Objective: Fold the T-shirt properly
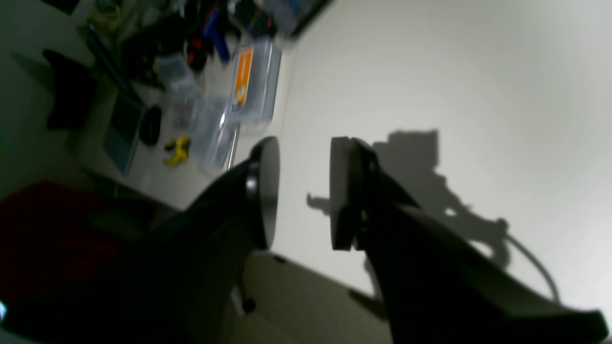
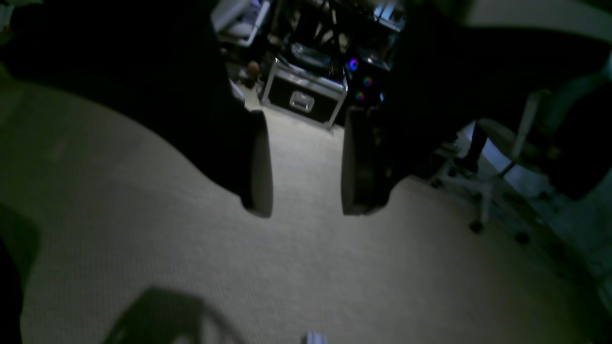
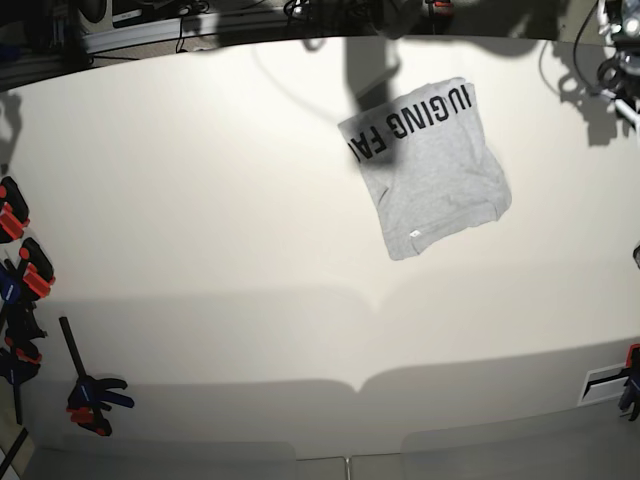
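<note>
The T-shirt (image 3: 430, 165) lies on the table (image 3: 200, 200), far right; clamps (image 3: 25, 270) along its left edge.

The T-shirt (image 3: 435, 175) is showing light heather grey, with black block lettering (image 3: 415, 118) running along its far edge. The table (image 3: 200, 200) is looking plain off-white. At the left edge, clamps (image 3: 20, 255) are showing red and black, and another (image 3: 95, 395) blue with orange-red. The left gripper (image 1: 303, 191) is appearing black with grey pads (image 1: 342, 191). Beyond it, a clear box is carrying an orange label (image 1: 244, 79), and a small yellow item (image 1: 177, 149) is lying nearby. The right gripper (image 2: 306, 162) is appearing black over beige carpet (image 2: 306, 267).
</note>
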